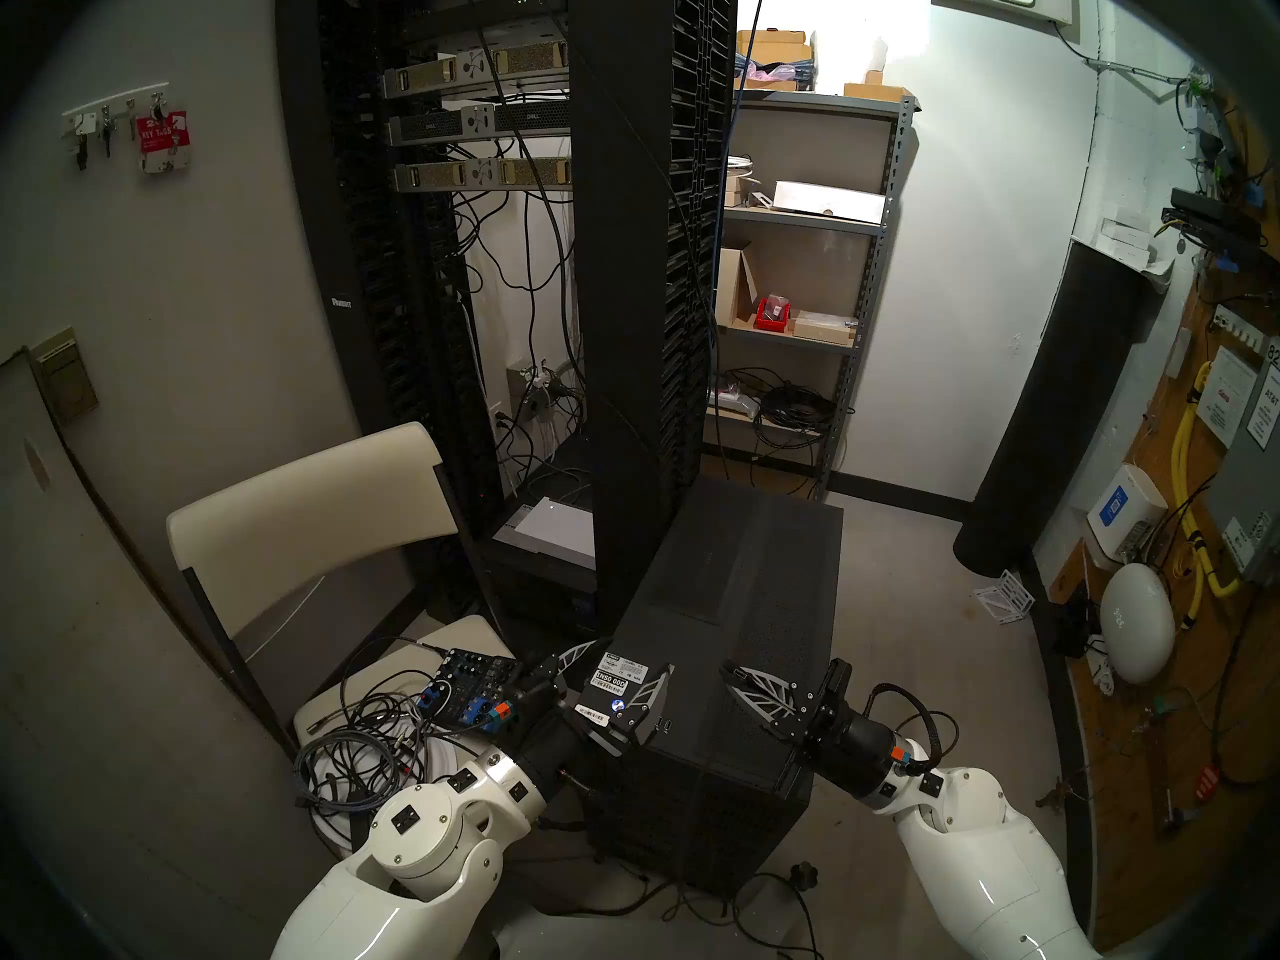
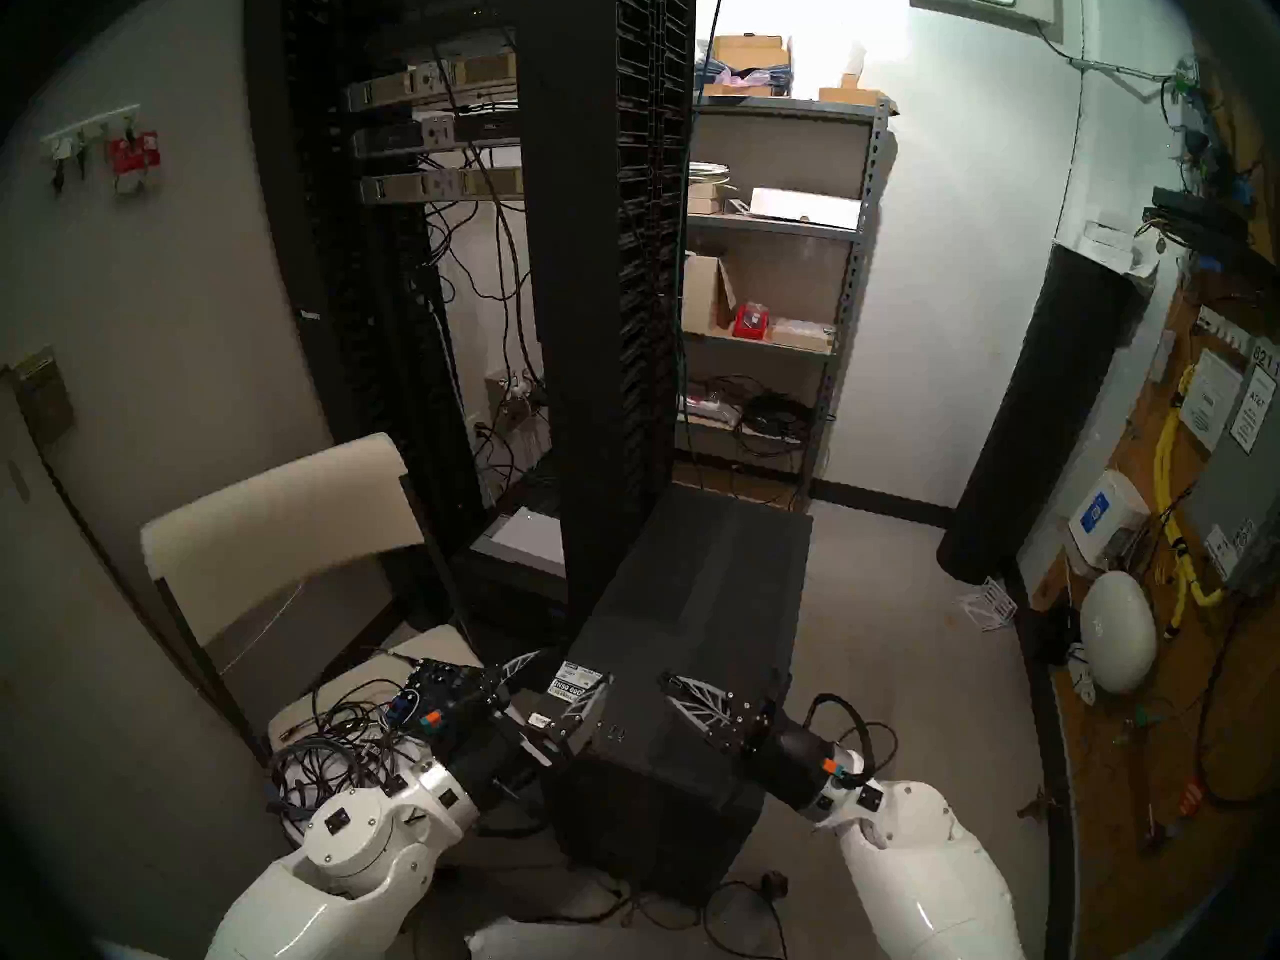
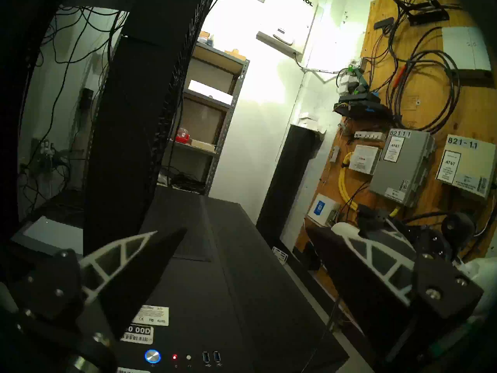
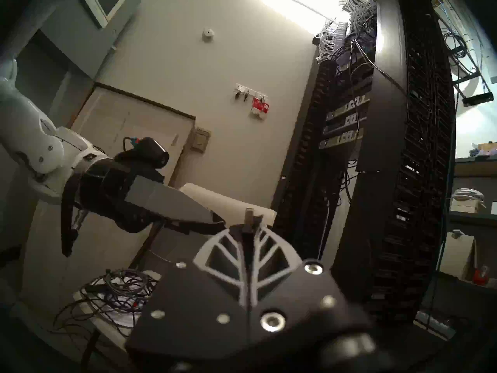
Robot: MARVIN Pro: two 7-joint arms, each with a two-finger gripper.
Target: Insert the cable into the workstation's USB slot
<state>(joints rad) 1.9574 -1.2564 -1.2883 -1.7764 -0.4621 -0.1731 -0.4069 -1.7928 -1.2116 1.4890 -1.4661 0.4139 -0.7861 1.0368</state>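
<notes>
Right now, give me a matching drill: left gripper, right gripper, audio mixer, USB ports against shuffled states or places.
Things:
1. left gripper
2. right gripper
3. small blue-black audio mixer
4. two USB ports

States or places:
A. on the cream folding chair
B. shut on the small silver-tipped cable plug
C. open, over the large black tower workstation
D. beside the small red light

Pairs: 1-C, 2-B, 3-A, 4-D
</notes>
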